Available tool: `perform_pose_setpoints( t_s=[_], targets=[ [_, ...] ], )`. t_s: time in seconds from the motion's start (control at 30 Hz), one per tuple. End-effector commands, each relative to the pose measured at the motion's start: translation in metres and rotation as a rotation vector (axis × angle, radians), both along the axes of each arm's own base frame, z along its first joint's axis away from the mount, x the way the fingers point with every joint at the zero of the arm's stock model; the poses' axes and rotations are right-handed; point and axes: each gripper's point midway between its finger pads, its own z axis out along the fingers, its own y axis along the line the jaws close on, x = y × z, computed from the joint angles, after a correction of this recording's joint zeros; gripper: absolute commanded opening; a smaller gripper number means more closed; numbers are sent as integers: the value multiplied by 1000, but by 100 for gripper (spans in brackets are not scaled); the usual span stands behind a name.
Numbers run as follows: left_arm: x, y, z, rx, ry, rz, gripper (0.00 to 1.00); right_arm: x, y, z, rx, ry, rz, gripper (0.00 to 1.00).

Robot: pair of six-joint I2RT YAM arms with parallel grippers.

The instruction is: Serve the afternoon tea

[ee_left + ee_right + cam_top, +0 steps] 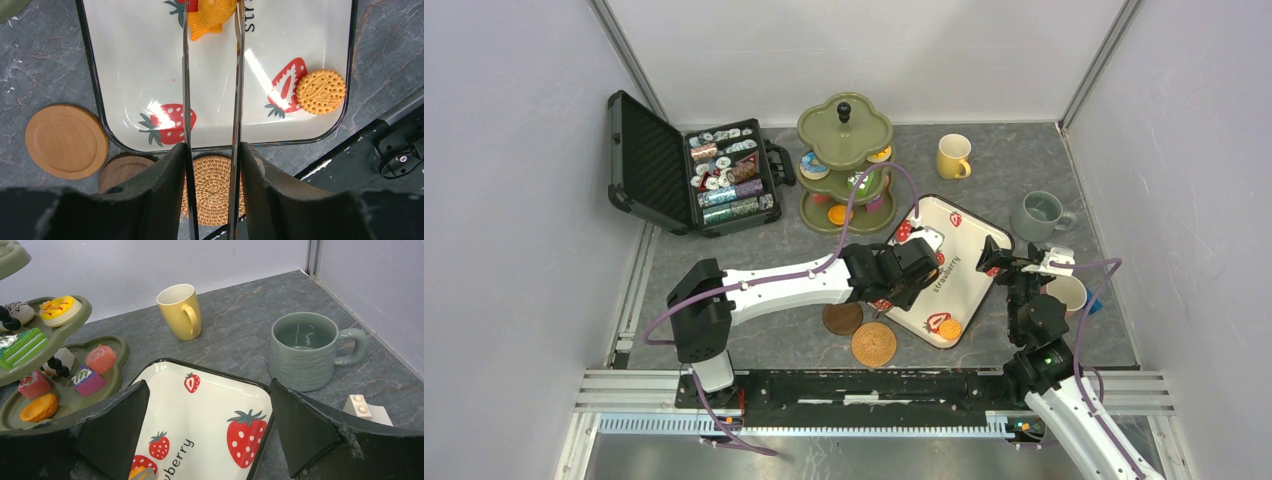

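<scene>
Orange and fish-shaped, a toy cake [212, 12] sits between the two thin blades of the left gripper [212, 45], which close against its sides above the white strawberry tray [969, 245]. Whether the cake is lifted clear of the tray or resting on it is hard to judge. A round biscuit [320, 91] lies in the tray's near corner, at 5 o'clock from the blades in the wrist view.

Seen from above, two coasters cluster at 7 o'clock of the tray: a woven coaster [873, 343] and a dark brown coaster [843, 318] just beside it, with a pale wooden coaster [66, 141] hidden under the left arm. The olive-green stand [844, 125], with small cakes on its tiers, stands at 11 o'clock of the tray, the yellow mug [952, 156] at 1 o'clock and the grey-green mug [1036, 214] at 3 o'clock, both upright. The right gripper [207, 435] hangs over the tray's 3 o'clock edge, jaws spread wide and holding nothing. A black case [714, 175] lies open at 9 o'clock of the stand
</scene>
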Motion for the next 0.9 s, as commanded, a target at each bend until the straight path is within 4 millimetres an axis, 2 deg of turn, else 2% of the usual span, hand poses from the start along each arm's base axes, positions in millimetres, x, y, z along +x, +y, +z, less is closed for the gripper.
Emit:
perform_pose_setpoints(
  t_s=[0.0, 0.2, 0.47, 0.73, 0.87],
  targets=[
    [1, -2, 0, 4, -10, -34, 49, 0, 2, 10, 23, -35, 7, 98],
    [-2, 0, 3, -2, 0, -38, 38, 0, 2, 9, 23, -31, 9, 98],
    [2, -3, 26, -49, -32, -30, 30, 0, 1, 10, 22, -34, 4, 98],
    [18, 2, 66, -96, -122, -4, 29, -1, 1, 11, 25, -39, 4, 98],
    [33, 10, 92, -115, -176, 14, 28, 0, 2, 11, 23, -34, 10, 98]
  ],
)
